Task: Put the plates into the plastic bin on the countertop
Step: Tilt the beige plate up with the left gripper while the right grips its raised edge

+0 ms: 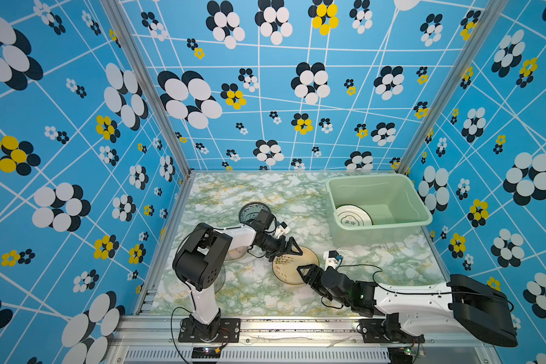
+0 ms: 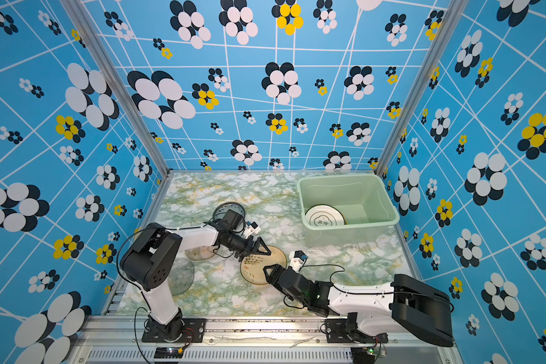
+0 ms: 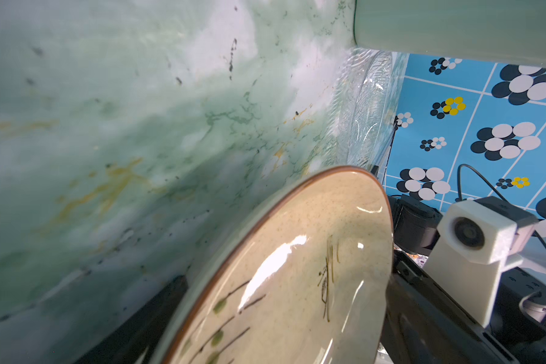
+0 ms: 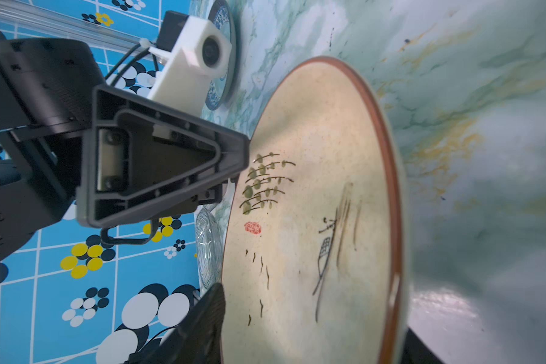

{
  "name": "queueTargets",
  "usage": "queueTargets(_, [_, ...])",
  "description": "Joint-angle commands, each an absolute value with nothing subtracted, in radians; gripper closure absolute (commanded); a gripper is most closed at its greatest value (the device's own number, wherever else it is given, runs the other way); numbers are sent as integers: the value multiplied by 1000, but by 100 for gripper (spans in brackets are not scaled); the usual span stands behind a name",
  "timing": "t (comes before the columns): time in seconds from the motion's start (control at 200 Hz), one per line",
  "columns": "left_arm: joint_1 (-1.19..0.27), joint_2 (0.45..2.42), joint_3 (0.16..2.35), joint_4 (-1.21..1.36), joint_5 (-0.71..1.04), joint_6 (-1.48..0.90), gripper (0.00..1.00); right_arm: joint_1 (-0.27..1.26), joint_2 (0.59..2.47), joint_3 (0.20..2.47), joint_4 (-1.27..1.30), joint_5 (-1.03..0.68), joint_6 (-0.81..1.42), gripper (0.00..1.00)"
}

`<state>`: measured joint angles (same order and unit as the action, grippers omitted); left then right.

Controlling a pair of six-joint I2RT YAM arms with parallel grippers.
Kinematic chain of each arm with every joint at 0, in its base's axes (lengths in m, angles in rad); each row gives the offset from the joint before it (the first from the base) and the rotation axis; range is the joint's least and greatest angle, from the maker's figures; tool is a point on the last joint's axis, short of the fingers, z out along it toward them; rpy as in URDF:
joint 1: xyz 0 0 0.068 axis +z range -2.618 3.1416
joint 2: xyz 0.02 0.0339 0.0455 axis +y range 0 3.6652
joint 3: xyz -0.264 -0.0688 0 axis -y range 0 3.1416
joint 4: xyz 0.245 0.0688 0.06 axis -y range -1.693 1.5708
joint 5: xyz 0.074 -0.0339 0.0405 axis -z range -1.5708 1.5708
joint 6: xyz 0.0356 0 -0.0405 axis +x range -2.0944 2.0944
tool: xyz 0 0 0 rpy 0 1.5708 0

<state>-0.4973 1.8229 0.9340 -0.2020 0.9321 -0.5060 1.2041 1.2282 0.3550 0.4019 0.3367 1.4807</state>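
A beige plate (image 1: 293, 266) with a plant drawing and brown rim lies mid-countertop (image 1: 265, 192) between both grippers. My right gripper (image 1: 304, 271) is rolled sideways at its near-right rim. In the right wrist view one finger (image 4: 208, 315) is over the plate's (image 4: 312, 205) face and the other is at its underside, jaws apart. My left gripper (image 1: 289, 250) stands wide open at the far-left rim, one finger (image 3: 152, 309) below the plate (image 3: 297, 268). The plastic bin (image 1: 418, 201) at back right holds a white dark-rimmed plate (image 1: 353, 216).
A blue-patterned plate (image 1: 249, 209) lies behind the left arm. Under that arm are another beige plate (image 1: 235, 252) and a clear glass plate (image 1: 219, 279). A second glass plate (image 1: 356, 250) sits in front of the bin. Blue flowered walls enclose three sides.
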Motion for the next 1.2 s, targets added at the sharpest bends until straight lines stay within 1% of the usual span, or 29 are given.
queueTargets(0.0, [-502,1842,899,-275,912,-511,1,1211,1229,403,514,367,1456,33])
queueTargets(0.42, [-484,1828,888,-280,913,-512,0,1210,1280,382,515,416,1548,40])
queueTargets(0.54, [-482,1828,884,-279,914,-511,0,1209,1294,381,530,426,1557,44])
queueTargets(0.765, [-476,1814,870,-275,913,-516,1,1210,1304,373,540,448,1575,48])
queueTargets(1.194, [-471,1763,865,-291,917,-520,1,1210,1319,367,552,494,1585,60])
